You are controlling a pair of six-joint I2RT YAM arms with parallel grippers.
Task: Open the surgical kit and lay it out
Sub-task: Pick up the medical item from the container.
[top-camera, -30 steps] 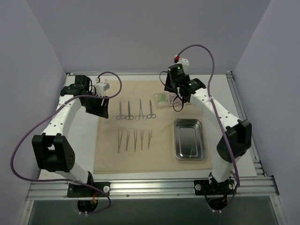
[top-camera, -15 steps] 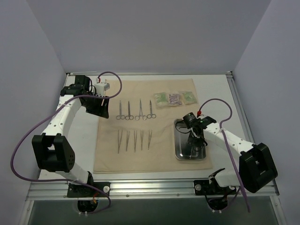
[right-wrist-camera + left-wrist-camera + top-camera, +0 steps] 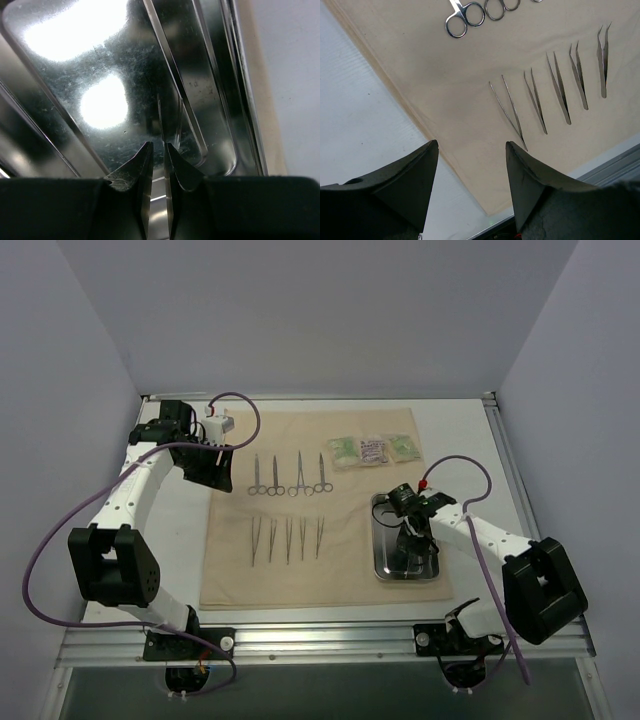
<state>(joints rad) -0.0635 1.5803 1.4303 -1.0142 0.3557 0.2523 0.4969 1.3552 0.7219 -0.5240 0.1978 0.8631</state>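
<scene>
The surgical kit lies spread on the beige cloth (image 3: 340,435). Several ring-handled clamps (image 3: 290,475) lie in a row, with several tweezers (image 3: 288,540) in a row below them. Three pale packets (image 3: 373,450) sit at the far edge, and the steel tray (image 3: 437,540) is on the right. My right gripper (image 3: 412,545) reaches down into the tray (image 3: 100,60). Its jaws (image 3: 159,146) are shut to a sliver with nothing between them. My left gripper (image 3: 213,468) hangs open (image 3: 472,150) above the cloth's left edge (image 3: 445,75), near the tweezers (image 3: 560,90), holding nothing.
White table (image 3: 180,530) borders the cloth on the left and right. Metal rails (image 3: 320,640) run along the near edge. Pale walls enclose the table on the left, right and far sides. Purple cables loop from both arms.
My right arm swung from the packets at the far edge down to the tray, and its jaws closed. The left arm has not moved.
</scene>
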